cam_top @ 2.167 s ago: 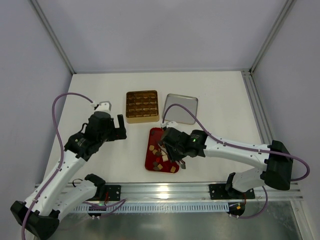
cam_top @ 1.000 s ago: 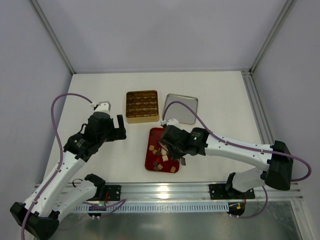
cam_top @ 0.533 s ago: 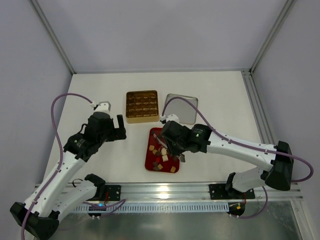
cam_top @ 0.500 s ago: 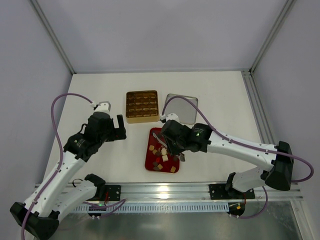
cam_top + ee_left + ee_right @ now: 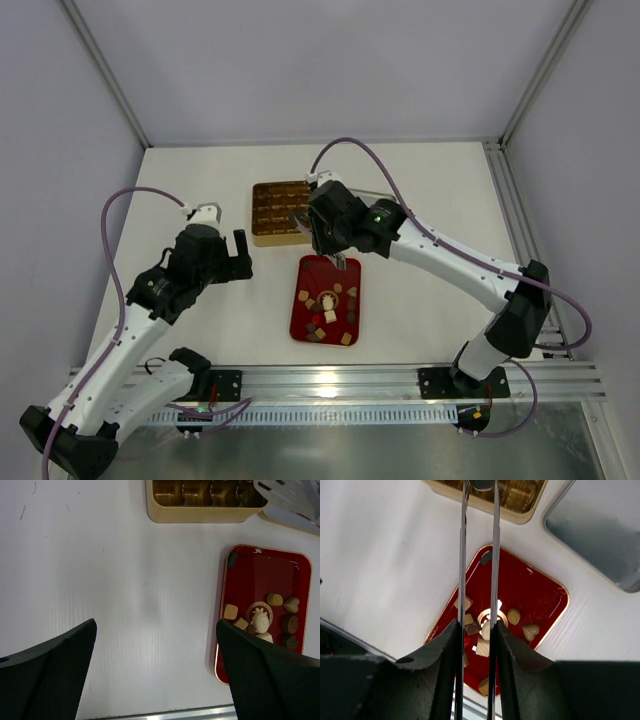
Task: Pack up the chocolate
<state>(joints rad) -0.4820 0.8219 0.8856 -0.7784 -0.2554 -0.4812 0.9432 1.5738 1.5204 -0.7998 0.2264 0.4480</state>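
Several small chocolate pieces [image 5: 328, 308] [image 5: 260, 620] [image 5: 512, 616], tan, cream and dark brown, lie on the red tray [image 5: 316, 271] [image 5: 260, 575] [image 5: 520, 585]. The gold box [image 5: 275, 212] [image 5: 200, 500] [image 5: 517, 500] stands just beyond it. My right gripper [image 5: 322, 232] [image 5: 476, 625] is shut on thin metal tongs [image 5: 494, 555], held above the gap between tray and box. A small dark lump [image 5: 482, 484] sits between the tong tips, over the box's near edge. My left gripper [image 5: 240, 255] [image 5: 155, 670] hangs open and empty over bare table, left of the tray.
A silver lid [image 5: 595, 525] [image 5: 295, 500] lies right of the gold box, largely covered by my right arm in the top view. A metal rail [image 5: 330, 380] runs along the table's near edge. Grey walls enclose the white table.
My right gripper has risen off the red tray and swung back toward the gold box with the tongs. The left arm has stayed still.
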